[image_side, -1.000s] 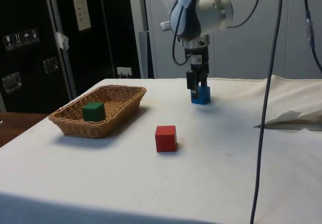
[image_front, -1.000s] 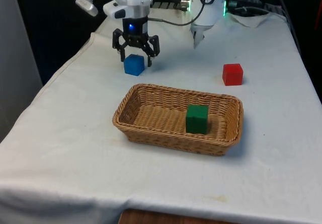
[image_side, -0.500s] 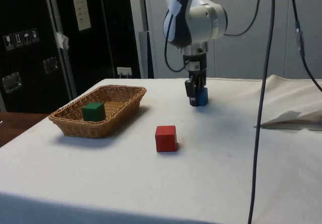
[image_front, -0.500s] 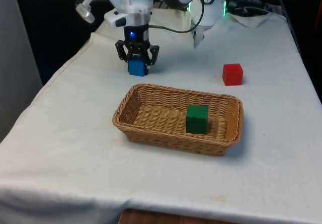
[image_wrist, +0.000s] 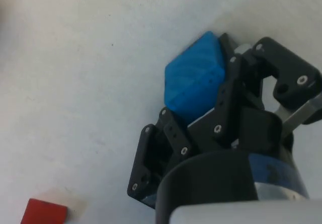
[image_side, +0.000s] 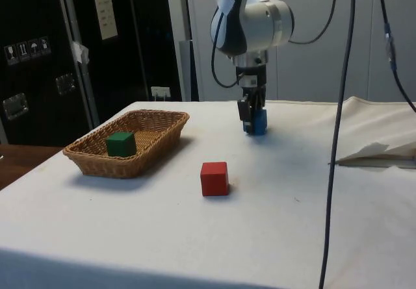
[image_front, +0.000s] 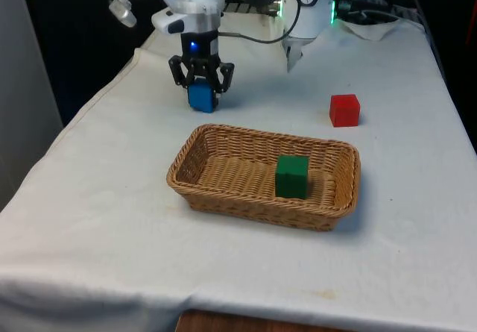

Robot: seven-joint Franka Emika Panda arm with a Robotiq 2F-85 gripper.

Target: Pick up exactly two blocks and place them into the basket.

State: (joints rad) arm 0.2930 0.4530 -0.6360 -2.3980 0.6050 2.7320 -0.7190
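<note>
Fingers (image_front: 201, 89) around blue block (image_front: 201, 98), white cloth (image_front: 112, 198)

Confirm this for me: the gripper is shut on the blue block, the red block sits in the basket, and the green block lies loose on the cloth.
Not quite: the two blocks are swapped. In the front view the green block sits in the basket, while the red block lies loose on the cloth. The gripper is indeed shut on the blue block.
</note>
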